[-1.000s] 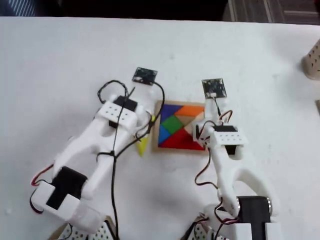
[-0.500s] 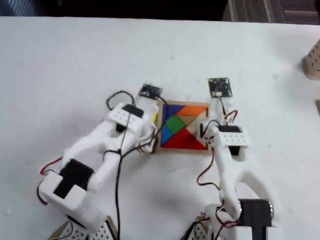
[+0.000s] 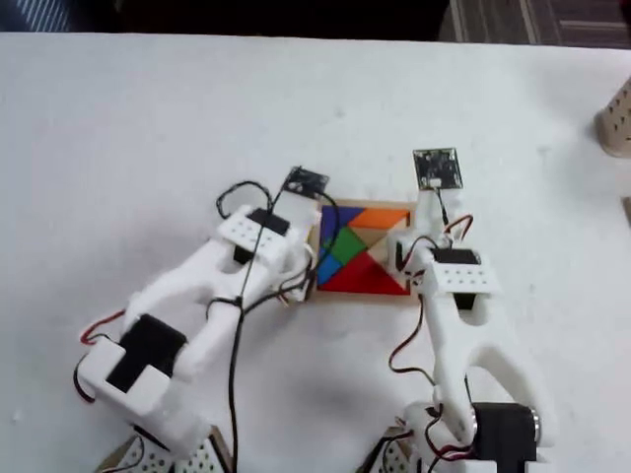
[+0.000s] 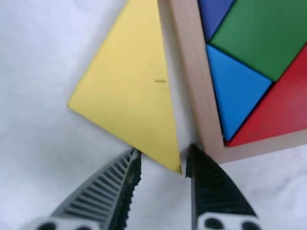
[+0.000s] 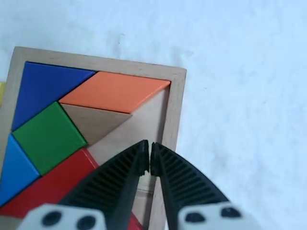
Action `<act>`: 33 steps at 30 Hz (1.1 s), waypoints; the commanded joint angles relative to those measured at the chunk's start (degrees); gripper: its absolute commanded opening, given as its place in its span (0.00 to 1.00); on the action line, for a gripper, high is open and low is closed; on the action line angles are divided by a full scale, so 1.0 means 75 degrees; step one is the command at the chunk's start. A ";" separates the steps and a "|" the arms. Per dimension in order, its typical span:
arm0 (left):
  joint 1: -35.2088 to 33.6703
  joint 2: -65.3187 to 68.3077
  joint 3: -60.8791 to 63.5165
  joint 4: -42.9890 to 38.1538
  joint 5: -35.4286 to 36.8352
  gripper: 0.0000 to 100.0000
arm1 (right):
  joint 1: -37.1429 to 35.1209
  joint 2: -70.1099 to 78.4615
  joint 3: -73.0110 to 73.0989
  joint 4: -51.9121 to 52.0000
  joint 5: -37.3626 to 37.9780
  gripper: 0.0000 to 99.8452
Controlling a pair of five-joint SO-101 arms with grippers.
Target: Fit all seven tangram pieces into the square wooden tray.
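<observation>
The square wooden tray (image 3: 406,296) lies mid-table between both arms. It holds a dark blue triangle (image 5: 48,86), an orange parallelogram (image 5: 115,88), a green square (image 5: 48,136), a light blue triangle (image 4: 237,88), a red triangle (image 5: 53,187) and a brown triangle (image 5: 96,122). Bare tray floor (image 5: 144,127) shows along the right side. A yellow triangle (image 4: 127,91) lies flat on the table against the tray's left rim (image 4: 192,72). My left gripper (image 4: 161,158) pinches its near corner. My right gripper (image 5: 149,155) hangs shut and empty over the bare floor.
A perforated beige object (image 3: 616,118) stands at the table's right edge. More perforated pieces (image 3: 197,458) sit by the arm bases at the front. The table's dark back edge runs along the top; wide white table lies to the left and far side.
My left gripper has slid right toward the tray, bringing the yellow triangle up against the rim. The right arm shifted slightly right and stays over the tray.
</observation>
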 commanded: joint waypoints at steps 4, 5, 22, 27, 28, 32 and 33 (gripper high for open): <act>-0.0651 -0.0147 0.0012 -0.0164 -0.0035 0.32 | -0.0006 -0.0334 -0.0035 0.0053 0.0152 0.02; -0.0674 -0.0147 0.0012 -0.0164 -0.0035 0.33 | -0.0006 -0.0334 -0.0035 0.0053 0.0152 0.02; -0.2303 -0.0088 -0.0492 -0.0188 -0.0035 0.36 | -0.0018 -0.0299 -0.0023 0.0041 0.0141 0.02; -0.2303 -0.0076 -0.0481 -0.0293 -0.0035 0.37 | -0.0158 -0.0311 0.0305 -0.0393 0.0141 0.02; -0.2303 -0.0076 -0.0481 -0.0375 -0.0035 0.37 | -0.0182 -0.0311 0.0399 -0.0568 0.0141 0.02; -0.2303 -0.0076 -0.0316 -0.0750 -0.0035 0.37 | -0.0182 -0.0311 0.0527 -0.0791 0.0141 0.02; -0.2303 -0.0076 -0.0305 -0.0809 -0.0023 0.37 | -0.0182 -0.0311 0.0539 -0.0803 0.0141 0.02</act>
